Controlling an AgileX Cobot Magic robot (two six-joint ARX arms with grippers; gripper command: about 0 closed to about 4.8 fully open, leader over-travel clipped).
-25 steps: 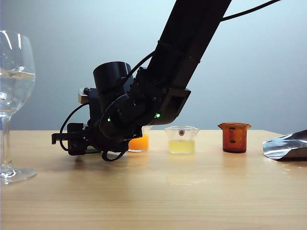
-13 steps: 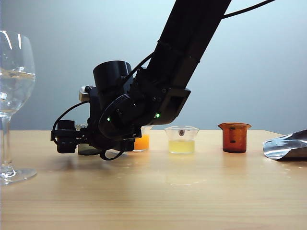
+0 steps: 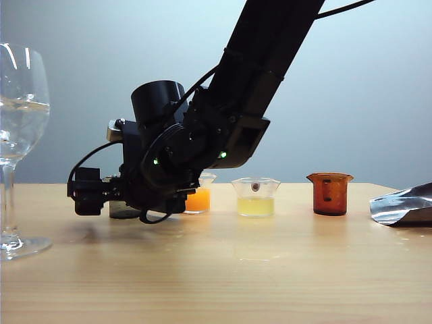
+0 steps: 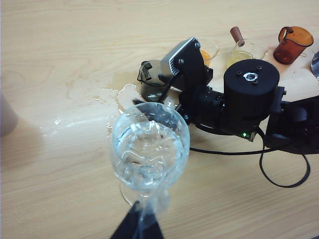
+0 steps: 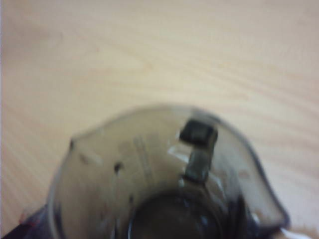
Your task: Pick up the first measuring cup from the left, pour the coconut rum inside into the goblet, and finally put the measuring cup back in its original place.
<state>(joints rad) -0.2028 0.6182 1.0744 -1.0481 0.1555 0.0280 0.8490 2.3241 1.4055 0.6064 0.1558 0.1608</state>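
The right arm [image 3: 270, 40] slopes down from the upper right of the exterior view to a bulky wrist low over the table [image 3: 223, 270], with the right gripper [image 3: 91, 191] pointing roughly level towards the goblet [image 3: 17, 121]. Its jaws stand wide, one on each side of the measuring cup [image 4: 152, 82], and grip nothing.

The measuring cup stands upright on the table, at the left end of the row of cups. In the exterior view it is almost wholly hidden behind the gripper. The left wrist view shows it clearly from above: smoky grey, and just beside the clear cup with orange liquid [image 3: 197, 200]. The right wrist view looks straight into the cup's mouth at close range; the picture is blurred, but the inside appears drained.

The left wrist view alone shows a spill [image 4: 112, 97] of clear liquid on the wood between the measuring cup and the goblet. The goblet stands upright and holds the coconut rum [image 4: 148, 157].

The left gripper [image 4: 139, 226] shows only as a dark tip at the picture's edge; its jaws are shut on nothing.

The cup with pale yellow liquid [image 3: 256, 198] and the amber-brown cup [image 3: 330, 194] stand further right in the row.
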